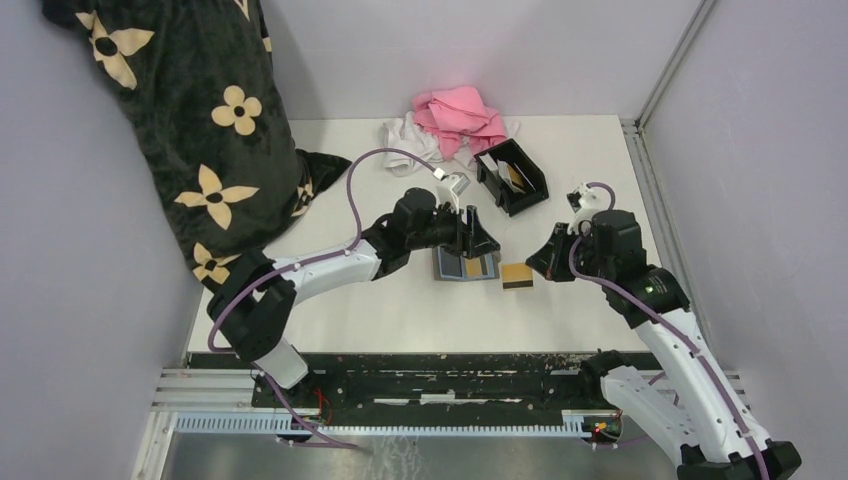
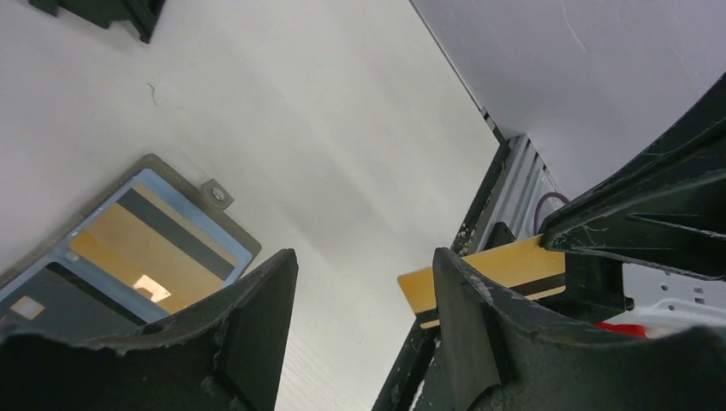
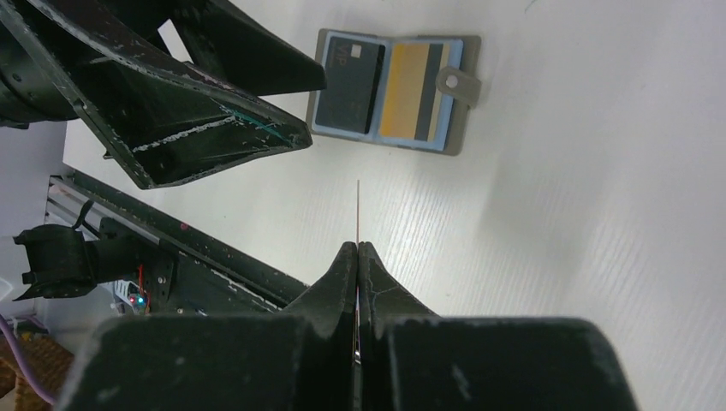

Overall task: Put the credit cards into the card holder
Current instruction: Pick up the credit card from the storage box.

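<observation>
Right gripper (image 3: 358,250) is pinching a tan card (image 1: 516,276) by its edge, just beside the wallet (image 2: 163,231); left gripper (image 2: 364,261) is hanging wide and empty. I am aiming to lift clear, carry back to the holder (image 1: 530,192), and drop the card edge-first into its open top.

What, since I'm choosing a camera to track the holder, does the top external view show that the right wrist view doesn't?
Only top external: the card holder, cards inside it, the pink cloth, and the tan card seen flat. Only right wrist: that card edge-on, pinched in the shut right gripper. Both: the open wallet and the open left gripper beside it.
</observation>
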